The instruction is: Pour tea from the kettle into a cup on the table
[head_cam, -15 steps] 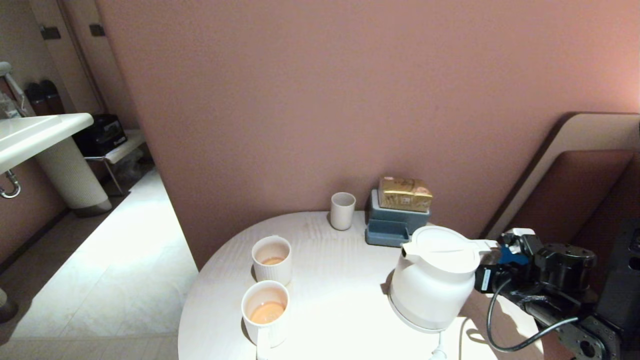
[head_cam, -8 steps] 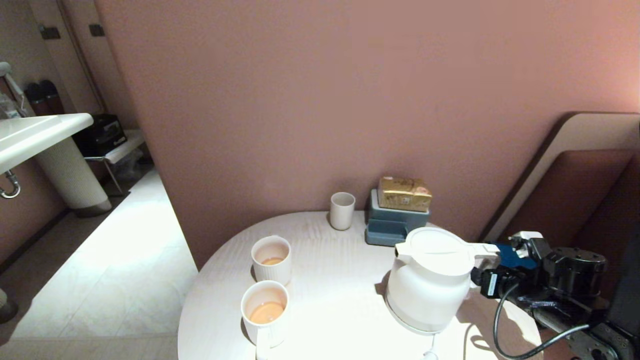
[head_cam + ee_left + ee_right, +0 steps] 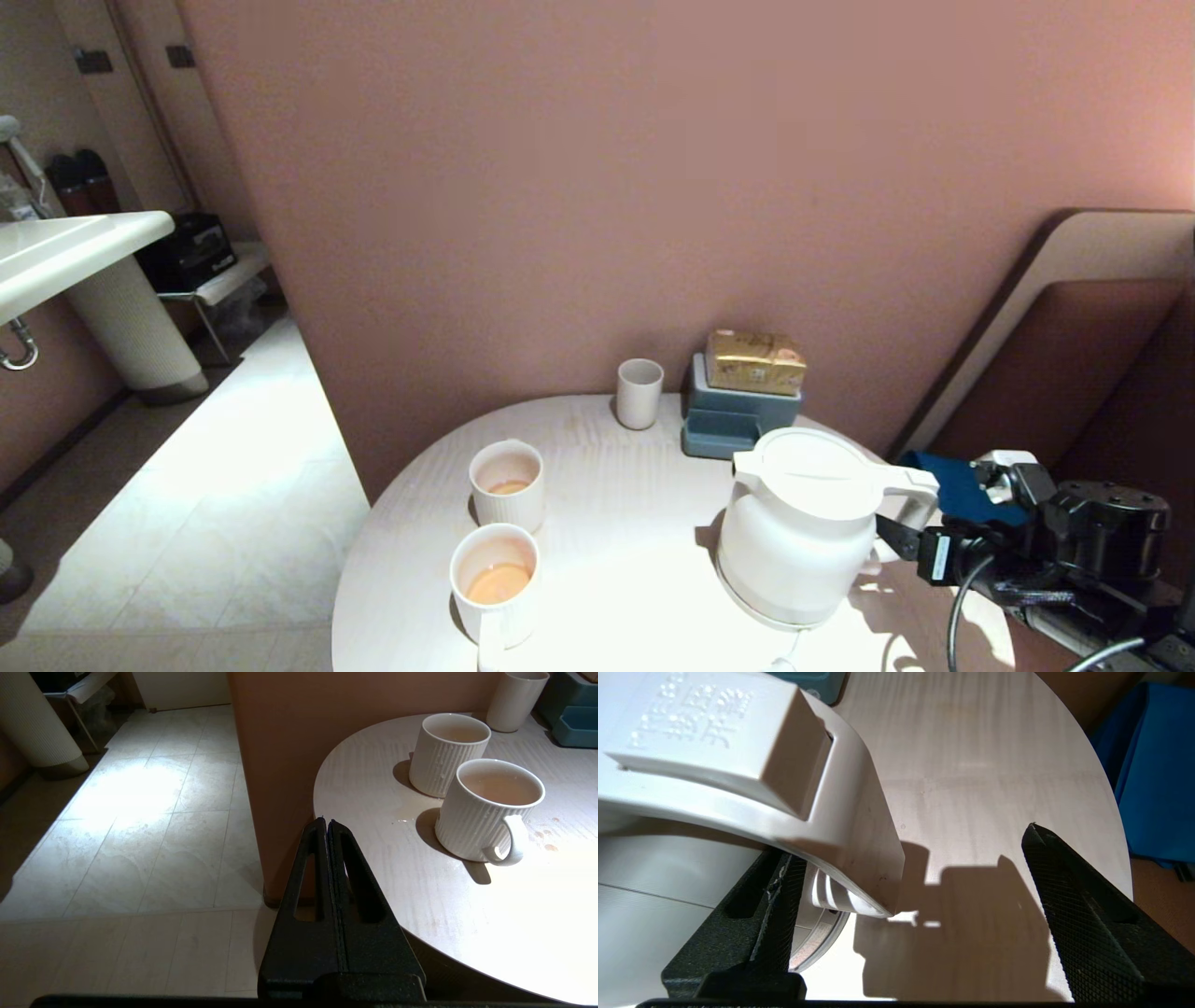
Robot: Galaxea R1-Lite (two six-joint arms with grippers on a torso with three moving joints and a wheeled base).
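The white kettle [image 3: 803,532] stands upright on its disc base at the right of the round table [image 3: 616,523]. My right gripper [image 3: 904,534] is open just behind the loop handle [image 3: 840,812]. The handle lies between the jaws, close to one finger, with a wide gap to the other. Two ribbed white cups [image 3: 507,485] [image 3: 495,583] at the table's left hold pale orange tea [image 3: 498,583]. My left gripper [image 3: 327,822] is shut and empty, parked off the table's edge near those cups [image 3: 490,807].
A plain white cup [image 3: 639,392] and a blue-grey box [image 3: 738,420] with a gold packet [image 3: 756,362] on top stand at the back by the pink wall. A blue thing [image 3: 952,485] lies beyond the table's right edge. The kettle's cord [image 3: 794,644] hangs at the front.
My right gripper has opened off the kettle's handle and drawn back to the right. The kettle has settled upright and a little to the left.
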